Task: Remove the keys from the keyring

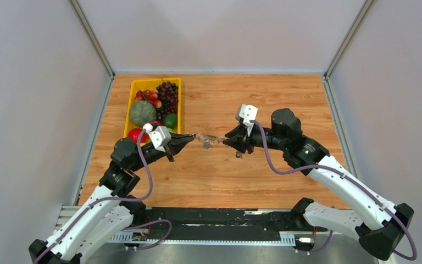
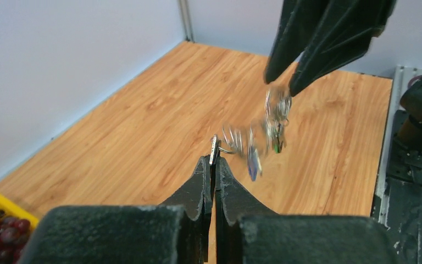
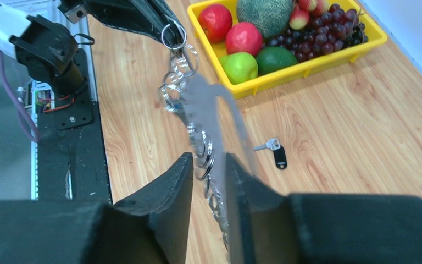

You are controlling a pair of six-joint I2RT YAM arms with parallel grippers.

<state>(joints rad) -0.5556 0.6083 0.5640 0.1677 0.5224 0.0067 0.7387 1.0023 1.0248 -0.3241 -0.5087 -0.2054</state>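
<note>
- The wooden table [image 1: 264,104] is carrying everything, and the two arms are meeting above its middle so the work is happening in open air.
- A yellow tray [image 3: 307,71] of fruit is sitting at the far left, well apart from the job (it looks to be playing no part in it).
- The left claw [image 2: 213,162] is pressing its fingers together on one end ring of the keyring [image 3: 176,91], anchoring it so the other arm has something to pull against.
- The right claw [image 3: 207,159] is standing slightly spread around the other end. Whether it is gripping the keyring cannot be told.
- The keyring is hanging stretched between both claws, above the table.
- The keys [image 2: 275,137] are dangling blurred near the right claw, probably swinging.
- One loose key [image 3: 277,155] with a black head is lying on the table, suggesting the removal is partly done.
</note>
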